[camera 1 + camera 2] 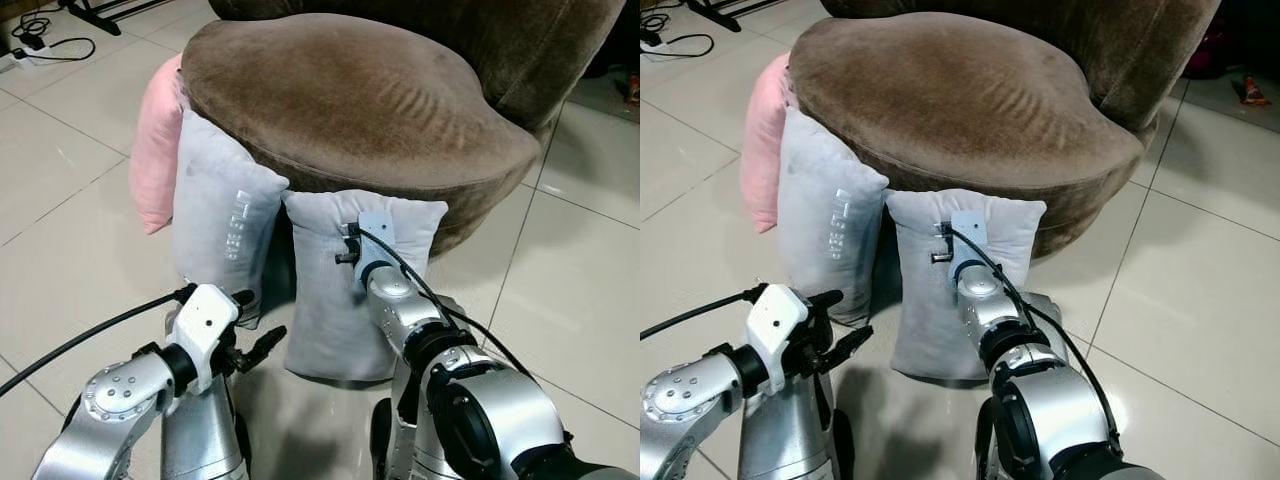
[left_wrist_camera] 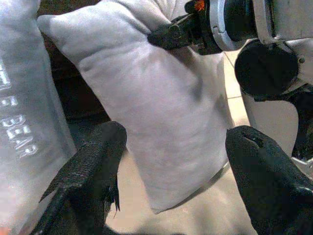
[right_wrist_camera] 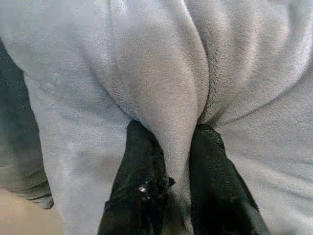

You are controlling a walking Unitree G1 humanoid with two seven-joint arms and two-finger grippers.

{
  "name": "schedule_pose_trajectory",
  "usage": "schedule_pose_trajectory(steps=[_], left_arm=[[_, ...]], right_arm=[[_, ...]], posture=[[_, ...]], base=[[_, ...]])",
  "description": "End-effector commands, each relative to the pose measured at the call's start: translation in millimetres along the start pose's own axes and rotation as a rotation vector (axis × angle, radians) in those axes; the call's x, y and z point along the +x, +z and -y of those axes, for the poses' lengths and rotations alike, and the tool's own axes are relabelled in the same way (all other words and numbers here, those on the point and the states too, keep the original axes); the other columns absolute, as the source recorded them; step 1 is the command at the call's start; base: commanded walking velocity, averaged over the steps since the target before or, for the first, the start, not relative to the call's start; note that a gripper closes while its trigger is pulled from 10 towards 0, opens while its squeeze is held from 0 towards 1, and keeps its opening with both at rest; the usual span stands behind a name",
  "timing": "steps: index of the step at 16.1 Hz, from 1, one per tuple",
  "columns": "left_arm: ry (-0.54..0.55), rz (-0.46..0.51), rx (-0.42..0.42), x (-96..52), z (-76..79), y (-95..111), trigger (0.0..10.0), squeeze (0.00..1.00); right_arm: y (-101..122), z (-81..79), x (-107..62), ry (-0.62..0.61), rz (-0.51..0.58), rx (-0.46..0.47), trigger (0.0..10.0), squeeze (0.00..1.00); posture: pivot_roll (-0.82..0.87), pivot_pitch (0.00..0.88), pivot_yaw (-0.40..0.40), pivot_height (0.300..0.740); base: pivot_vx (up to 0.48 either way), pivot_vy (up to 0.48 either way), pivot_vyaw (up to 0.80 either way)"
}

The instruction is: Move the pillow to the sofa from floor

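Between right fingers (image 3: 146, 171): fold of grey pillow (image 1: 330, 300)

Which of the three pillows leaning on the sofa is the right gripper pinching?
The plain grey pillow nearest the robot: the right gripper has a fold of it between its jaws. The lettered grey pillow and pink pillow stand untouched.

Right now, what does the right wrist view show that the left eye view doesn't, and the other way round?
Right wrist view: the right gripper with its black fingers pinching a raised fold of the grey pillow.

Left eye view: the brown sofa, a second grey pillow and a pink pillow leaning against it, the tiled floor, and the left gripper held low beside the pillows.

Both: the grey pillow, held by the right gripper.
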State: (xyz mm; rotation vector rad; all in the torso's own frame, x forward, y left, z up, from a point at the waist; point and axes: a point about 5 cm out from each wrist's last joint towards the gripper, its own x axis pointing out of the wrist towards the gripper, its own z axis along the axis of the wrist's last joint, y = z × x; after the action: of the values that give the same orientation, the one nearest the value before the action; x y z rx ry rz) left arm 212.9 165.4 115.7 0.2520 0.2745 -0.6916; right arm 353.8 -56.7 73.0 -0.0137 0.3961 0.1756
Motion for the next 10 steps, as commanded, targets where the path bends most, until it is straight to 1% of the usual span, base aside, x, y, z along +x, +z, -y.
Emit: schedule_pose_trajectory(steps=[1,2,3,4,5,6,7,8,9,10], left_arm=[[0.009,0.004,-0.001,2.7,1.4,-1,10.0,0.0],[0.029,0.018,-0.012,4.0,2.2,-1,10.0,0.0],[0.036,0.022,-0.016,4.4,2.2,-1,10.0,0.0],[0.05,0.028,-0.019,5.4,2.4,0,10.0,0.0],[0.055,0.031,-0.02,5.9,2.6,0,10.0,0.0],[0.073,0.041,-0.023,7.4,1.8,1,10.0,0.0],[0.086,0.048,-0.025,8.5,1.2,2,10.0,0.0],[0.115,0.06,-0.027,9.5,-0.9,3,10.0,0.0],[0.15,0.075,-0.031,10.4,-3.9,5,10.0,0.0],[0.19,0.087,-0.034,11.1,-7.7,7,10.0,0.0]], right_arm=[[-3,-4.7,-0.4,0.051,-0.012,-0.017,0.0,0.0],[-5,-6.9,-1.2,0.105,-0.006,-0.036,0.0,0.0],[-5,-7.3,-1.4,0.117,-0.006,-0.04,0.0,0.0],[-4,-8.4,-1.7,0.143,0.001,-0.038,0.0,0.0],[-4,-9.0,-1.8,0.156,0.006,-0.034,0.0,0.0],[-1,-10.2,-2.3,0.188,0.024,-0.028,0.0,0.0],[0,-10.9,-2.7,0.209,0.037,-0.025,0.0,0.0],[4,-11.9,-4.1,0.247,0.074,-0.016,0.0,0.0],[10,-11.5,-7.3,0.284,0.132,0.002,0.0,0.0],[18,-7.6,-12.8,0.306,0.203,0.032,0.0,0.0]], posture=[[0.08,0.123,-0.033,0.341],[0.07,0.088,-0.044,0.341],[0.07,0.081,-0.046,0.341],[0.07,0.055,-0.054,0.341],[0.07,0.055,-0.054,0.341],[0.07,0.008,-0.064,0.341],[0.07,0.008,-0.064,0.341],[0.07,0.0,-0.066,0.341],[0.07,0.0,-0.063,0.341],[0.06,0.0,-0.053,0.341]], base=[[0.0,0.0,0.0],[0.0,0.0,0.0],[0.0,0.0,0.0],[0.0,0.0,0.0],[0.0,0.0,0.0],[0.0,0.0,0.0],[0.0,0.0,0.0],[0.0,0.0,0.0],[0.0,0.0,0.0],[0.0,0.0,0.0]])
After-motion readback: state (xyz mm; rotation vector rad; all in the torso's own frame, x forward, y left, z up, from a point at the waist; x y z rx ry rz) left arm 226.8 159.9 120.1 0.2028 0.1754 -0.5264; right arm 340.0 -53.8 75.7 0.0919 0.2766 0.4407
